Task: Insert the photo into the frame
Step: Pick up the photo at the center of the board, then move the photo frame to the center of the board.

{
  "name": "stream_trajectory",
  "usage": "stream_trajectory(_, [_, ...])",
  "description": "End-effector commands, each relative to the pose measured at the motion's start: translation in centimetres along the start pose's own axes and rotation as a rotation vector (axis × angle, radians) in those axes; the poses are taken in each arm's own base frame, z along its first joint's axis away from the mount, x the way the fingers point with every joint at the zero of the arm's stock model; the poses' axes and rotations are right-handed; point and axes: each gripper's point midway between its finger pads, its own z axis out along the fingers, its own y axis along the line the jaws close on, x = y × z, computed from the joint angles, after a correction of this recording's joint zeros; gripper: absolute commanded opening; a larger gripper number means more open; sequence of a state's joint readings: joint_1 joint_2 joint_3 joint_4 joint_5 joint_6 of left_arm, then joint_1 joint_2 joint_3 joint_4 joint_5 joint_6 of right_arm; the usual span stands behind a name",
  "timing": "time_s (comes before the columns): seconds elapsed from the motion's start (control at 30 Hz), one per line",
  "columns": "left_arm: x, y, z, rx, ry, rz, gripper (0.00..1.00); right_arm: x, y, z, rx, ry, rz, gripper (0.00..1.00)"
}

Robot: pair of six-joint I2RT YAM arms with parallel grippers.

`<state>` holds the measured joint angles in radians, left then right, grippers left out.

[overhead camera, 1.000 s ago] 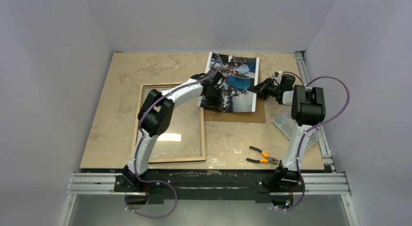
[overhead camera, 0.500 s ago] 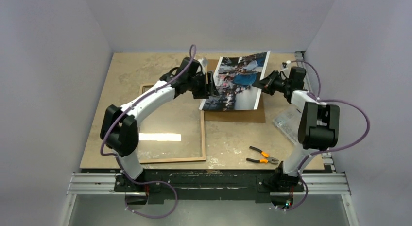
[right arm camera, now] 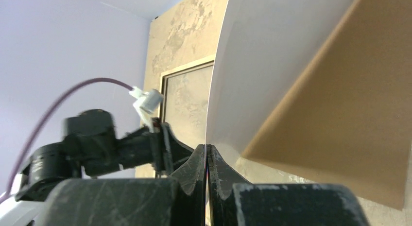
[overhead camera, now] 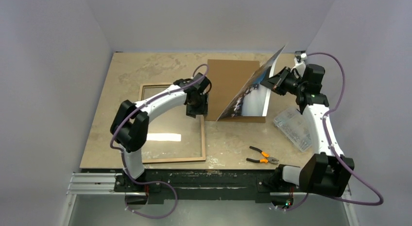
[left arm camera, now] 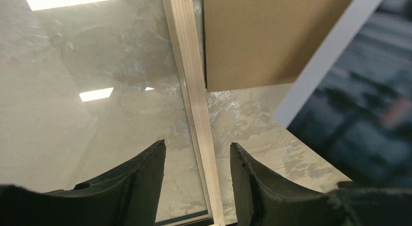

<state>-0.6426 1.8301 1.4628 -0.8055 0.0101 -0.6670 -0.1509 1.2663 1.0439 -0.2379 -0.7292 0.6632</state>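
Observation:
The photo stands steeply tilted, its lower left corner near the table, its upper edge raised at the back right. My right gripper is shut on its right edge; the right wrist view shows the jaws pinching the sheet and its white reverse. The frame lies flat at the left, light wood back up, with its clear pane. My left gripper is open and empty, straddling the frame's right rail from above, fingertips apart. The photo's blurred print shows to its right.
A brown backing board lies flat under and behind the photo; it also shows in the wrist views. Orange-handled pliers lie near the front edge. A clear plastic box sits at the right, by the rail.
The left gripper has left the photo's left edge and moved up and over to the frame's right rail. The right gripper has swung the photo's right edge up and back, uncovering the board.

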Motion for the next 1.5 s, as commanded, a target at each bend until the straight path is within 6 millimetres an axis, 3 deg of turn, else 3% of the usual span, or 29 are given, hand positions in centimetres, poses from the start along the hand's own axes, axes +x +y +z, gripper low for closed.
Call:
stream_trajectory(0.0, [2.4,0.5,1.7,-0.115,0.055,0.076,0.47,-0.6,2.0,-2.1,0.025,-0.025,-0.054,0.00])
stream_trajectory(0.33, [3.7,0.6,4.3,-0.199,0.115,0.099,0.35,-0.4,3.6,-3.9,0.018,-0.039,-0.085,0.00])
stream_trajectory(0.9, [4.8,-7.4,4.9,-0.005,0.120,0.192,0.11,-0.3,3.7,-4.6,0.034,-0.036,-0.093,0.00])
stream_trajectory(1.07, [5.7,-9.4,4.9,0.073,0.151,0.174,0.10,0.0,3.5,-4.5,0.031,-0.027,-0.090,0.00])
stream_trajectory(1.2, [5.2,-11.9,4.5,0.176,0.134,0.148,0.10,-0.2,3.8,-4.8,0.032,-0.032,-0.099,0.00])
stream_trajectory(1.47, [5.2,-14.6,4.4,0.243,0.136,0.162,0.10,-0.9,4.7,-6.2,0.062,-0.044,-0.144,0.00])
